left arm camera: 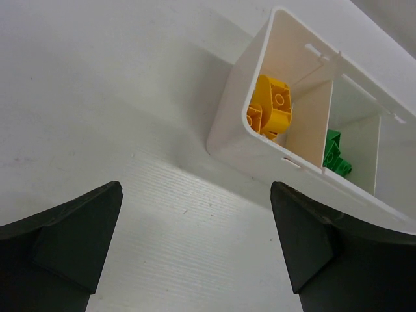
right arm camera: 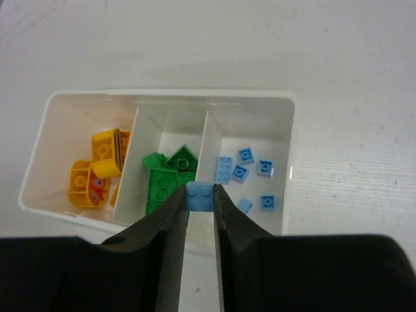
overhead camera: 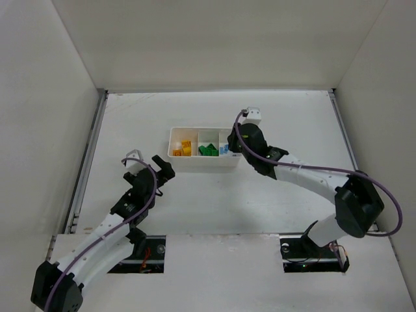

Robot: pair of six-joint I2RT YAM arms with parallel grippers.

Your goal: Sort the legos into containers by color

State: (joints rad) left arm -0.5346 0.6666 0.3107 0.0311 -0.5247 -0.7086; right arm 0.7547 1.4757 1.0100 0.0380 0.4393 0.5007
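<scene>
Our right fingers (right arm camera: 170, 224) clamp a blue brick (right arm camera: 199, 197) right over the tray's (right arm camera: 286, 107) blue compartment; left fingers (left arm camera: 71, 237) wide apart, empty. Release here, we reckon, and it should drop into blue.

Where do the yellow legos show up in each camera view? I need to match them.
Top external: yellow legos at centre, in the tray's left compartment.
Left wrist: yellow legos at upper right.
Right wrist: yellow legos at left of centre.
Shared landmark: white tray.
</scene>
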